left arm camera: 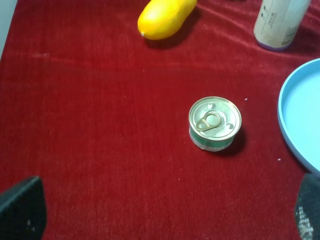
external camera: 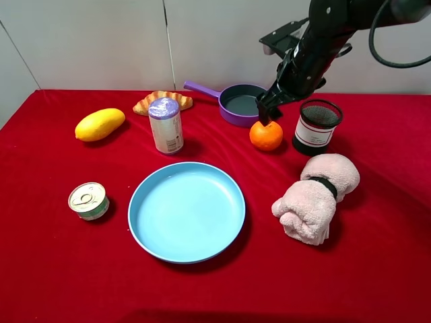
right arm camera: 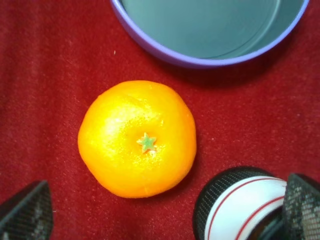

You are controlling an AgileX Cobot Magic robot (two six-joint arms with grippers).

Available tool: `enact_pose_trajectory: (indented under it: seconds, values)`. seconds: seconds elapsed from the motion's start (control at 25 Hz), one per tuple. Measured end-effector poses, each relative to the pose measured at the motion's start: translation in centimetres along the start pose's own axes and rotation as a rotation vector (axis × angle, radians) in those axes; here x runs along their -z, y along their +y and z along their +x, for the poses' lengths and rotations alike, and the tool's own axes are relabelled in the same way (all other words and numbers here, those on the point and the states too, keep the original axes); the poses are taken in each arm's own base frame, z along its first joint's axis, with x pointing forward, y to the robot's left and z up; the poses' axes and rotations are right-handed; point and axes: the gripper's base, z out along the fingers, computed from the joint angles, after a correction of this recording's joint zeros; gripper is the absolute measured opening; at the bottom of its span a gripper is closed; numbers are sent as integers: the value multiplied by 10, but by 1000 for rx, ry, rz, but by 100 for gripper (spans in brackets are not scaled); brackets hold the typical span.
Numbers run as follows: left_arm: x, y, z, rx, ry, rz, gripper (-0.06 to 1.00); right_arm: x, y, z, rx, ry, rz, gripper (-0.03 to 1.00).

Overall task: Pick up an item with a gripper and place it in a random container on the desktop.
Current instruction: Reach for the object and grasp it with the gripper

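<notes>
The black two-fingered right gripper hangs over the round, bright orange fruit, its jaws spread wider than the fruit and gripping nothing. The fruit sits on the red-cloth desktop, near the purple pan and just beside the small black wire-mesh cup with a white label. The left gripper is also spread wide and empty, above the cloth near a small round tin can.

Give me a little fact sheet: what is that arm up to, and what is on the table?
Right gripper: open, just above the orange
Left gripper: open, near the tin can
Orange: on the red cloth, beside purple pan and mesh cup
Also there: blue plate, mango, pink towel
</notes>
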Motion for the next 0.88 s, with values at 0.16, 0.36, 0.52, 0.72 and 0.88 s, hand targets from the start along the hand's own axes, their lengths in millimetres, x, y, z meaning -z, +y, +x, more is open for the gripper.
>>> enact_pose_trajectory:
  seconds: [0.16, 0.36, 0.52, 0.72, 0.88]
  values:
    - [0, 0, 0, 0, 0, 0, 100, -11, 1, 1, 5, 0, -15, 69]
    - [0, 0, 0, 0, 0, 0, 100, -25, 2, 3, 7, 10, -22, 69]
    - [0, 0, 0, 0, 0, 0, 100, -34, 3, 5, 9, 21, -26, 69]
    - [0, 0, 0, 0, 0, 0, 100, -47, 4, 7, 10, 23, -27, 69]
    - [0, 0, 0, 0, 0, 0, 100, -55, 5, 8, 11, 29, -30, 69]
